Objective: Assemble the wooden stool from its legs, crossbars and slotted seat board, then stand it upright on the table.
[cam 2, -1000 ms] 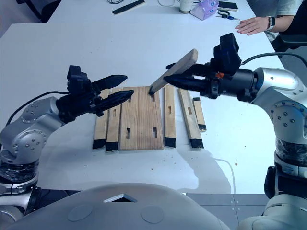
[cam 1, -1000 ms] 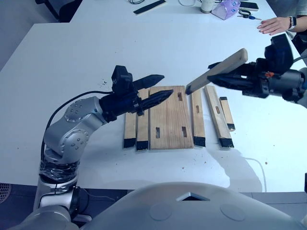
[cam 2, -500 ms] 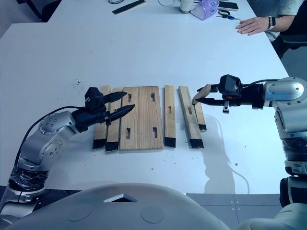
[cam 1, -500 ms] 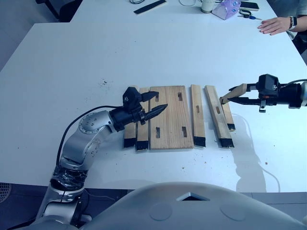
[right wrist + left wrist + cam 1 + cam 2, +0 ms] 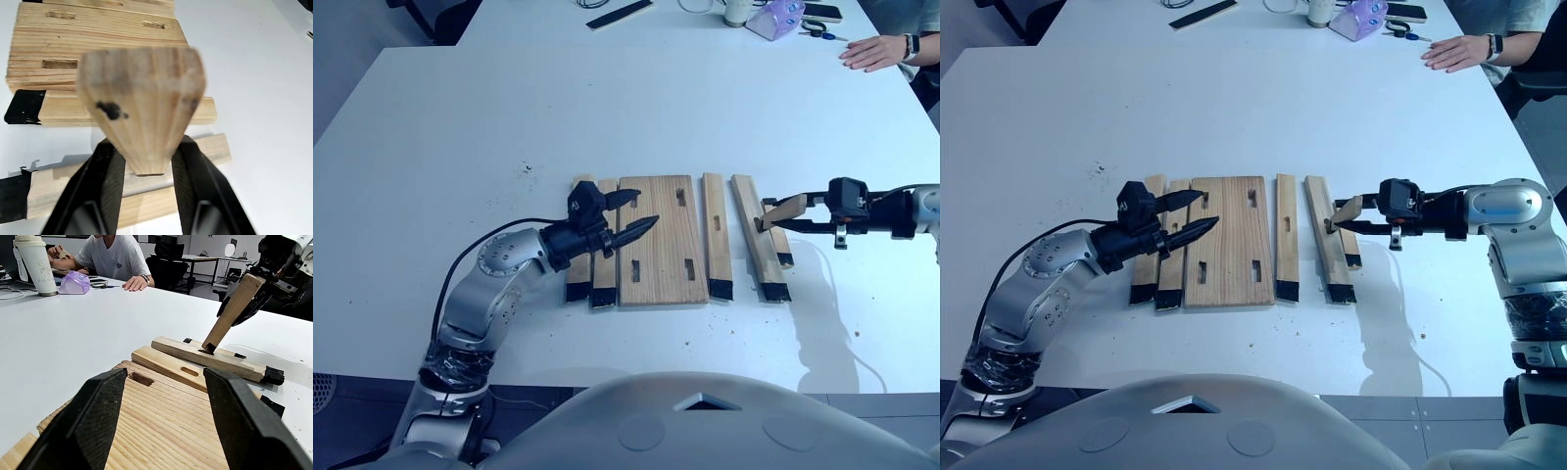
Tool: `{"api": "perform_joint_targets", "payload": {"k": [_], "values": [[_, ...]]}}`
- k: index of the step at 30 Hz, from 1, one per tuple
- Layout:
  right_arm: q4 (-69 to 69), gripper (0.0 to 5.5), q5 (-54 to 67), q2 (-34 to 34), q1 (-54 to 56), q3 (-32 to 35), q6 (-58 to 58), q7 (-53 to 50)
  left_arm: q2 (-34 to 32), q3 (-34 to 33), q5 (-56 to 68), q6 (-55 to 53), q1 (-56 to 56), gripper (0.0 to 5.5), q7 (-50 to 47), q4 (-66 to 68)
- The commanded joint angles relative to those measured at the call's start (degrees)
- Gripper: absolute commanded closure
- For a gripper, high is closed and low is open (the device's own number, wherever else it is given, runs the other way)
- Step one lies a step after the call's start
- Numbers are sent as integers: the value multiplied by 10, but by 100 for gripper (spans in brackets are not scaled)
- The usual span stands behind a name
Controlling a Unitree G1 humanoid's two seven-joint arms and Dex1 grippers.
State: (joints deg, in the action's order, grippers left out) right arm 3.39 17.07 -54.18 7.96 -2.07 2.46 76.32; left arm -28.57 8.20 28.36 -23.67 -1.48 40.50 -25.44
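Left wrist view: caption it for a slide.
Open left pincer above the seat board; beyond it, the right pincer holds a short bar tilted, its lower end on a leg.

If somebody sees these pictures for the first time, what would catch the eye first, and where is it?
First, the short wooden crossbar shut in the right gripper: it stands tilted, its lower end on a slotted leg that lies right of the seat board. Next, the left gripper, fingers open, hovers over that board's left edge.
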Motion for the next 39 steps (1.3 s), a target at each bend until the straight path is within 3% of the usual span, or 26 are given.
{"api": "perform_joint_targets", "payload": {"k": [1, 12, 19, 26, 36, 39], "values": [[-10, 421, -3, 1, -19, -4, -3, 7, -3, 0, -1, -6, -3, 259, 5, -7], [-16, 421, 14, -36, -49, -28, -41, 71, -7, 1, 5, -16, -6, 259, 16, -16], [111, 421, -43, 5, 58, -100, -19, 98, -11, 8, 6, -27, 7, 259, 34, -13], [163, 421, -54, 29, 64, -129, -2, 104, -22, 9, 6, -38, 4, 259, 47, -16], [194, 421, -28, 37, -16, -111, 2, 70, -36, 3, 11, -49, 0, 259, 56, -16], [171, 421, 2, 49, -18, -98, -47, 40, -38, -1, 17, -54, 2, 259, 60, -14]]}}
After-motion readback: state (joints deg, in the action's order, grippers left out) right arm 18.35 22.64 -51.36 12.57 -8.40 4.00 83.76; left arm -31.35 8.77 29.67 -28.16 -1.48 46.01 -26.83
